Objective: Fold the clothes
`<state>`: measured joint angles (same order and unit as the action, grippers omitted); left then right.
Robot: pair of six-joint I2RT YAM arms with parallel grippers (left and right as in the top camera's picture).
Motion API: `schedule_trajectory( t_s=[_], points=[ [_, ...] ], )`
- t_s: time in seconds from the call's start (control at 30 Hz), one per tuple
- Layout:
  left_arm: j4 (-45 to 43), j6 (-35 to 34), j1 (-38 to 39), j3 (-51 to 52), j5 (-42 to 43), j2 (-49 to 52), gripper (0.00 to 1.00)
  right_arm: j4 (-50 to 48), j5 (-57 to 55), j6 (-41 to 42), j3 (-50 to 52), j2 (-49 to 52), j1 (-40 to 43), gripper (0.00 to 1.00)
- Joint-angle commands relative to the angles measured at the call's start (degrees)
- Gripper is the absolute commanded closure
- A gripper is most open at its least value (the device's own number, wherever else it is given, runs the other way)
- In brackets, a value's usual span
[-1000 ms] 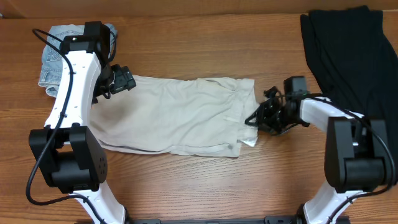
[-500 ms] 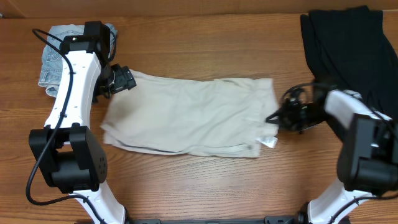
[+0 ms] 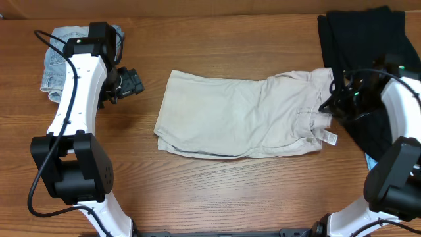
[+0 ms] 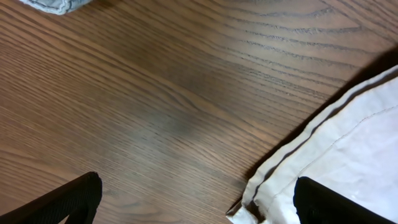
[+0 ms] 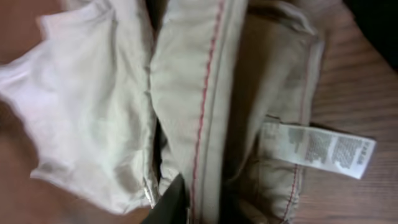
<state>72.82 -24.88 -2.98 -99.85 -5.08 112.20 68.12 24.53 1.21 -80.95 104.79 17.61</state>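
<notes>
The cream-beige shorts (image 3: 237,115) lie across the table's middle, lifted waistband end and white care label (image 3: 329,137) to the right. My right gripper (image 3: 331,105) is shut on the shorts' waistband, which fills the right wrist view (image 5: 199,93) with its label (image 5: 317,146). My left gripper (image 3: 130,85) is open and empty, left of the shorts and apart from them; its view shows bare wood and the shorts' hem corner (image 4: 323,162). The light-blue denim shorts (image 3: 52,62) lie at the far left. The black garment (image 3: 368,46) lies at the far right.
The wooden table (image 3: 217,191) shows bare wood in front of the shorts and behind them. The right arm reaches over the black garment's lower edge. A denim corner shows in the left wrist view (image 4: 53,5).
My right gripper has dragged the beige shorts to the right, out from the left gripper, up to the black garment. The left arm has stayed still.
</notes>
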Motion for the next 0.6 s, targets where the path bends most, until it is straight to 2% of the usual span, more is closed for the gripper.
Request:
schedule_trajectory(
  t_s=[0.0, 0.07, 0.17, 0.2, 0.27, 0.3, 0.33, 0.57],
  points=[
    [-0.17, 1.16, 0.39, -1.33, 0.24, -0.15, 0.00, -2.34, -8.02, 5.49, 4.79, -0.90, -2.01, 0.75],
    [-0.33, 1.16, 0.39, -1.33, 0.24, -0.15, 0.00, -4.94, -9.18, 7.28, 7.41, -0.90, -2.23, 0.55],
    [-0.66, 1.16, 0.39, -1.33, 0.24, -0.15, 0.00, -8.41, -9.53, 8.20, 10.69, -0.85, -2.23, 0.37],
    [-0.70, 1.16, 0.39, -1.33, 0.24, -0.15, 0.00, -9.22, -9.75, 8.61, 11.45, -0.85, -2.23, 0.34],
    [-0.87, 1.16, 0.39, -1.33, 0.26, -0.15, 0.00, -10.97, -11.13, 9.53, 13.11, -0.85, -2.23, 0.18],
    [-0.92, 1.14, 0.39, -1.33, 0.26, -0.15, 0.00, -11.52, -11.89, 9.55, 13.53, -0.85, -2.23, 0.03],
    [-0.94, 1.14, 0.39, -1.33, 0.26, -0.15, 0.00, -11.82, -12.90, 9.55, 13.70, -0.85, -2.23, 0.00],
    [-0.94, 1.16, 0.42, -1.33, 0.42, -0.15, 0.00, -14.97, -15.93, 9.49, 14.03, -0.85, -2.29, 0.00]
  ],
)
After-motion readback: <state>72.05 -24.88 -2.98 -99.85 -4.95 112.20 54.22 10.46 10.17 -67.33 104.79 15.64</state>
